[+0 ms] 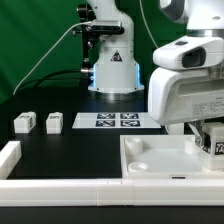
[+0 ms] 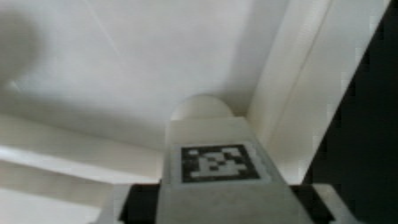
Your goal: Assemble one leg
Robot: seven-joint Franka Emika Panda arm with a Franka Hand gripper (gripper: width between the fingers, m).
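Bright, even light; wrist view soft and blurred throughout.

The arm's bulk crowds the desk's near right corner above the tabletop tray (image 1: pixel 160 158), whose raised rim walls that spot. Left of it the dark desk (image 1: pixel 70 150) lies open, bounded by two spare legs (image 1: pixel 38 122) and the marker board (image 1: pixel 110 121) toward the far edge and a white rail (image 1: pixel 12 155) at the left edge.

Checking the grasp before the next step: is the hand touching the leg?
Touching. The wrist view shows the tagged leg clamped between the hand's dark fingers, with no gap visible on either side.
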